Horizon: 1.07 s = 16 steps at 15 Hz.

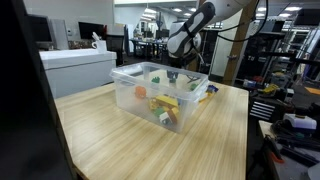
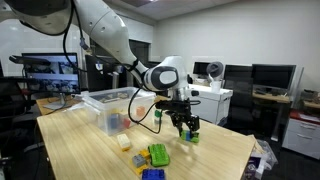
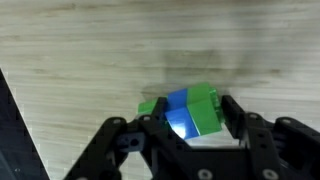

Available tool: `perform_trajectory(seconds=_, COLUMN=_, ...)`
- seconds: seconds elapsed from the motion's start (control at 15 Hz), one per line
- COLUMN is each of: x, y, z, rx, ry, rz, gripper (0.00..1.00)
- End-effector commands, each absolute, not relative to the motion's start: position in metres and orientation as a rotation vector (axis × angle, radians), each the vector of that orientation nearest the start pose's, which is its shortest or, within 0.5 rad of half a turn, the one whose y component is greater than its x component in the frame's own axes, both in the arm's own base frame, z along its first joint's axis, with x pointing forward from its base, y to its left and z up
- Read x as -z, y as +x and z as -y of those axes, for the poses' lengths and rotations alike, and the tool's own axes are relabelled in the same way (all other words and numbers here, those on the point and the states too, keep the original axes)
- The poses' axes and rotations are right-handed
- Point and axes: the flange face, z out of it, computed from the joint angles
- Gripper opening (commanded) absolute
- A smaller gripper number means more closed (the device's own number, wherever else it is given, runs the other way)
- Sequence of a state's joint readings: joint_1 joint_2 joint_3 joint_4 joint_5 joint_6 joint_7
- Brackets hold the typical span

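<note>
My gripper [image 3: 185, 118] is shut on a green and blue toy block [image 3: 190, 108], with a finger on each side of it, just above the wooden table [image 3: 90, 50]. In an exterior view the gripper [image 2: 187, 130] hangs low over the table's far right part with the block [image 2: 193, 136] at its fingertips. In an exterior view the gripper [image 1: 172, 73] is mostly hidden behind the clear bin.
A clear plastic bin [image 2: 103, 112] with small toys stands on the table; it also shows in an exterior view [image 1: 160, 98]. A pale block [image 2: 124, 142], a green block [image 2: 158, 154] and a blue block [image 2: 152, 174] lie near the table's front edge. Desks and monitors surround the table.
</note>
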<state>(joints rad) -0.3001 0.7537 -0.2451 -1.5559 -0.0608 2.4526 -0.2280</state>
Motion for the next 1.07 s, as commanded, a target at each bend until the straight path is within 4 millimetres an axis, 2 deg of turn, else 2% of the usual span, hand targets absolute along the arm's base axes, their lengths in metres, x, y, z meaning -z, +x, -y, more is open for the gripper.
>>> perform_trajectory(seconds=0.0, x=-0.235, y=0.625, z=0.345, rx=0.115, ry=-3.373, rz=-0.303, gripper=0.33)
perform_trajectory(seconds=0.07, x=-0.242, y=0.625, z=0.343, rx=0.132, ry=-3.369, rz=-0.306, gripper=0.33)
perform_trajectory(seconds=0.2, x=-0.269, y=0.628, z=0.335, rx=0.190, ry=-3.361, rz=-0.301, gripper=0.33)
perform_trajectory(seconds=0.47, x=-0.369, y=0.627, z=0.311, rx=0.376, ry=-3.300, rz=-0.331, gripper=0.33)
perform_trajectory(seconds=0.6, x=-0.410, y=0.622, z=0.282, rx=0.430, ry=-3.258, rz=-0.277, gripper=0.33)
perform_trajectory(seconds=0.73, x=-0.435, y=0.610, z=0.244, rx=0.414, ry=-3.205, rz=-0.187, gripper=0.33)
perform_trajectory(seconds=1.0, x=-0.450, y=0.568, z=0.166, rx=0.286, ry=-3.100, rz=-0.024, gripper=0.33)
